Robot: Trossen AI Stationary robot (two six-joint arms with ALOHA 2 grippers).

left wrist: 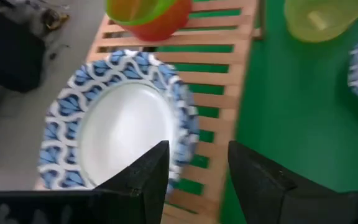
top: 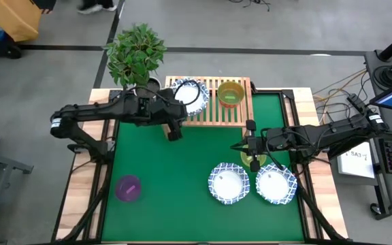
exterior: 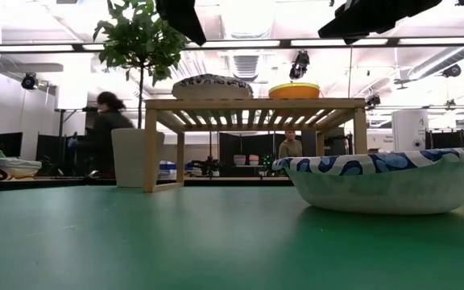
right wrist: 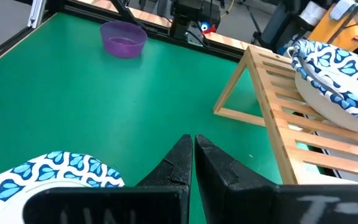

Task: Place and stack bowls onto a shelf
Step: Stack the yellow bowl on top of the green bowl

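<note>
- We see the shelf (top: 213, 116) at the twelve o'clock edge of the green counter (top: 175, 177), a light-wood slatted rack.
- On its nine o'clock end lies a blue-rimmed white bowl (top: 190, 95); it holds nothing that we can see.
- On its three o'clock end sits a yellow-green bowl (top: 231, 94), nested in a red bowl (left wrist: 166, 25) as the left wrist view shows.
- Two more blue-rimmed bowls (top: 228, 183) rest side by side near the counter's five o'clock corner, both showing only white inside.
- A yellow-green bowl on the counter (left wrist: 322, 15) lies just off the shelf, partly hidden under the right arm in the high view.
- The purple bowl (top: 128, 188) stands alone toward seven o'clock.
- Our left hand (left wrist: 194, 171) hovers over the shelf's near edge, beside the blue-rimmed bowl, fingers spread apart and gripping nothing.
- Our right hand (right wrist: 193, 158) points across the counter from three o'clock, fingers pressed together, holding nothing.
- A potted plant (top: 136, 54) stands at the shelf's ten o'clock.
</note>
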